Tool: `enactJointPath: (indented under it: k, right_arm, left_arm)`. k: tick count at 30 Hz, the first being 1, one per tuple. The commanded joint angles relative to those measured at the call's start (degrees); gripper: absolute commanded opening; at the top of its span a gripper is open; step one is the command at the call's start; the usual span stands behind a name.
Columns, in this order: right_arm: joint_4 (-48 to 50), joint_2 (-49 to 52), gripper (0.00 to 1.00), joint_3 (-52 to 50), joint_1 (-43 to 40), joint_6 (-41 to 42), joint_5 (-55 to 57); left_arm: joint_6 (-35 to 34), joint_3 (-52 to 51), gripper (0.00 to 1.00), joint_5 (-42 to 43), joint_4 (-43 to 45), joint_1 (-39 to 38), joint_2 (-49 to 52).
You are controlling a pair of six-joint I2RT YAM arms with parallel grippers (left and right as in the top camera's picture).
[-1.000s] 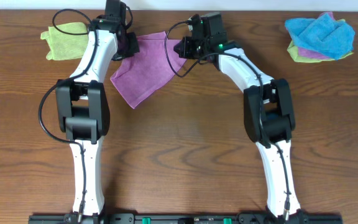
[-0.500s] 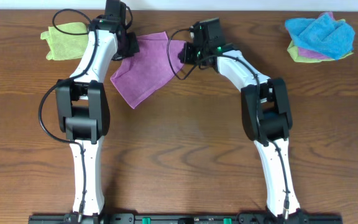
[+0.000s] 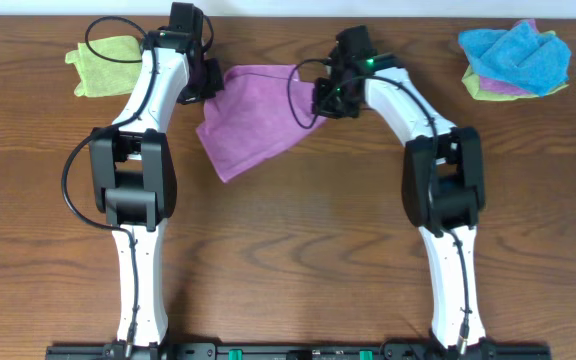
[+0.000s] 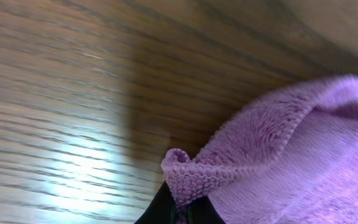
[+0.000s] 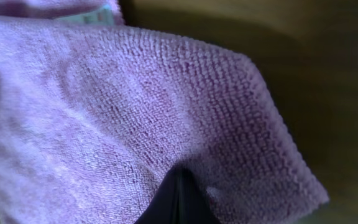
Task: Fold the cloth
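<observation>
Left claw: clamped on a bunched corner of the cloth, confirmed in the left wrist view. Right claw: likewise clamped, pinching the cloth's right edge. The cloth is spread between the two claws near the far edge of the table, its lower corner pointing toward the arm bases. Outward of the left arm, a lime-green cloth lies at far left. A heap of blue, purple and green cloths sits far right, well apart
</observation>
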Motion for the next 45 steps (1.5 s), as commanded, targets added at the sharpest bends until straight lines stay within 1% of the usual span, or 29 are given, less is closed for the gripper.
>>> enactJointPath:
  k: [1, 10, 14, 21, 27, 30, 45]
  right_arm:
    - [-3.91, -2.84, 0.01, -1.29, -1.29, -4.52, 8.24]
    - [-17.27, -10.86, 0.01, -1.29, -0.46, -5.55, 8.44]
    - [-19.54, -12.68, 0.01, -1.29, 0.74, -6.16, 8.55]
    - [-13.31, -12.57, 0.01, -1.31, 3.02, -8.48, 16.65]
    - [-8.28, -10.43, 0.01, -1.31, 6.03, -12.15, 27.71]
    - [-6.21, -9.16, 0.01, -1.33, 6.27, -13.66, 28.2]
    - [-1.05, -2.67, 0.01, -1.33, 5.29, -13.57, 29.42]
  left_arm:
    - [0.04, -0.2, 0.06, 4.55, -0.17, -0.24, 0.96]
    - [0.02, -0.2, 0.06, 4.74, 1.66, -3.3, 0.96]
    - [0.02, -0.2, 0.06, 4.72, 2.69, -4.2, 0.96]
    - [0.04, -0.2, 0.06, 4.42, 3.78, -4.35, 0.96]
    - [0.72, -0.2, 0.06, 2.49, 3.96, -4.17, 0.96]
    - [0.92, -0.2, 0.06, 2.51, 3.96, -3.78, 0.96]
    - [1.14, -0.17, 0.06, 2.4, 3.93, -2.51, 0.96]
